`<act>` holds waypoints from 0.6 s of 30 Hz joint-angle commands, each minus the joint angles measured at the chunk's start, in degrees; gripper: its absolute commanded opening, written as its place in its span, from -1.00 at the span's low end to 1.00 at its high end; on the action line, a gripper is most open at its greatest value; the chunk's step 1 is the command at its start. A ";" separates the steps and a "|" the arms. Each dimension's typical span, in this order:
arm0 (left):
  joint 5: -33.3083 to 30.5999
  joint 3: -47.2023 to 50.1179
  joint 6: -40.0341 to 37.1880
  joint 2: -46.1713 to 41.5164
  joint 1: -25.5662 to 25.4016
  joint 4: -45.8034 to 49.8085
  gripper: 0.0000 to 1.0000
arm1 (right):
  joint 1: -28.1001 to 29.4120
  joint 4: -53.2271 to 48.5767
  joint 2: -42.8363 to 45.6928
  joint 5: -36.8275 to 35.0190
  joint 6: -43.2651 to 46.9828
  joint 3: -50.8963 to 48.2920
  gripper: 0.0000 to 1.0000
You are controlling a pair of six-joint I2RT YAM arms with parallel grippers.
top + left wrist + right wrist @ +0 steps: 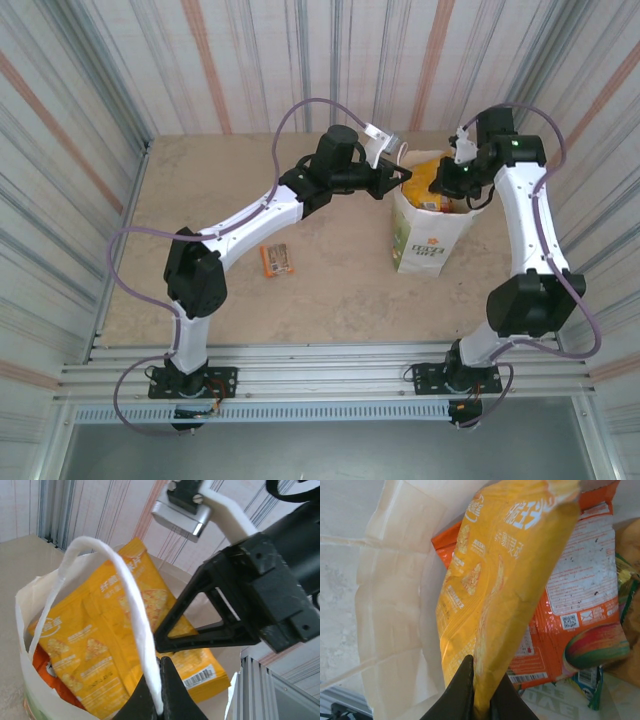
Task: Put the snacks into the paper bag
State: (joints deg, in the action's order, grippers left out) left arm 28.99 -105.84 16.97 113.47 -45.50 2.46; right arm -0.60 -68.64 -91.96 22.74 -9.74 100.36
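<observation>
Chinese-lettered yellow packet (pixel 505 580) in paper bag (pixel 425 245)

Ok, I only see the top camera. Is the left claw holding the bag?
Observer: Yes, the left wrist view shows the left gripper shut on the paper bag's white cord handle.
Operator: What's the right one got?
Observer: The right gripper is shut on a yellow packet reaching into the bag.
Operator: Is stuff inside already?
Observer: An orange packet lies inside.

packets (pixel 510 580) sit in paper bag (pixel 425 245), bar (pixel 277 260) left.
</observation>
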 commanded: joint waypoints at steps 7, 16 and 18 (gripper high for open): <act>0.69 0.57 1.14 -1.32 -0.91 -3.56 -0.89 | 1.32 -2.93 -5.99 -1.08 2.87 2.06 -0.88; -2.52 1.43 -0.70 -3.18 -0.91 -1.26 -0.63 | -0.39 -3.94 -4.53 -17.25 0.96 4.36 -0.13; -3.41 1.84 -1.24 -3.89 -0.91 -0.76 -0.53 | -0.64 -4.17 -3.58 -19.35 0.78 5.01 -0.10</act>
State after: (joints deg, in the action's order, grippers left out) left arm 27.29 -104.97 16.82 113.08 -46.04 1.52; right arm -0.64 -70.85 -97.58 9.91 -8.49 103.15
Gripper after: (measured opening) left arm 0.221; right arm 0.445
